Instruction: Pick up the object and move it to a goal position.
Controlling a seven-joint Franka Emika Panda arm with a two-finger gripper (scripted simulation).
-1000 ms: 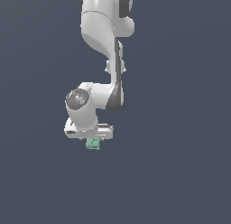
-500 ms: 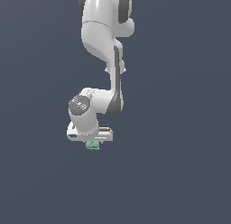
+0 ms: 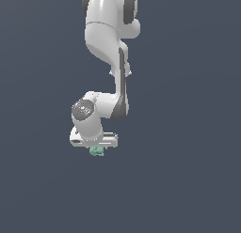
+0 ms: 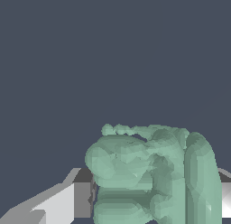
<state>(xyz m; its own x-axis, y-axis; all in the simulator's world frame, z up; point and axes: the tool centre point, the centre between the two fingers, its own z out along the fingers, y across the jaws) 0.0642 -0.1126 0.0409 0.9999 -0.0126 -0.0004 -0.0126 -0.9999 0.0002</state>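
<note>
The object (image 3: 97, 151), a small mint-green lump with bumpy ridges, sits directly under the white tool (image 3: 97, 149) at the end of the arm (image 3: 107, 49). In the exterior view only its lower part shows beneath the tool's flat body, against a plain dark grey-blue background. In the wrist view the object (image 4: 151, 173) fills the near part of the picture, with a grey and white finger (image 4: 67, 198) touching one side and a sliver of another finger (image 4: 224, 196) at the other side. The tool is pinching the object between these two fingers.
</note>
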